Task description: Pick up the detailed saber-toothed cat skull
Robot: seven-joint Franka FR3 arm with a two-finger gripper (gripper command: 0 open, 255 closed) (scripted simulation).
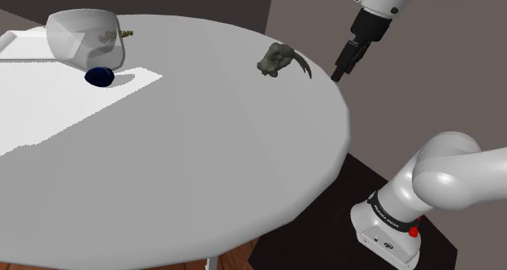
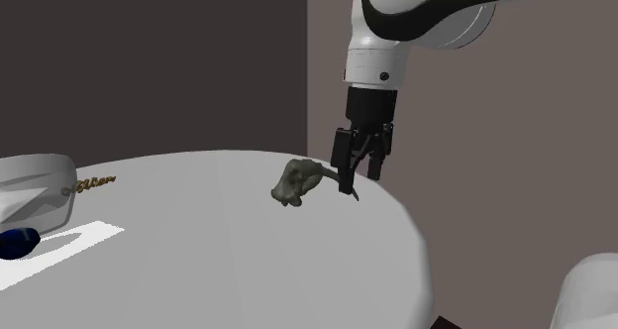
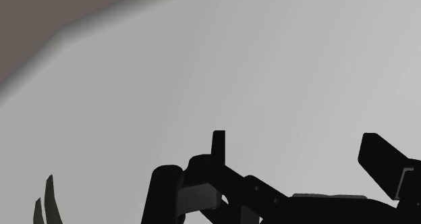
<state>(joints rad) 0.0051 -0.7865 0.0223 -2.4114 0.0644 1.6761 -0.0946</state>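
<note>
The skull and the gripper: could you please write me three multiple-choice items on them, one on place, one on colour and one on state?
1. Where on the table does the skull lie?
A. at its middle
B. near the edge, close to the gripper
C. at the edge farthest from the gripper

2. What colour is the skull?
A. olive-grey
B. bright red
C. dark blue

3. How does the gripper stand?
A. shut on the skull
B. shut on nothing
C. open, holding nothing

Answers:
1 B: the shoulder view shows the skull by the rim, beside the gripper.
2 A: both exterior views show it olive-grey.
3 C: in the wrist view the fingers stand apart with nothing between them.
</note>
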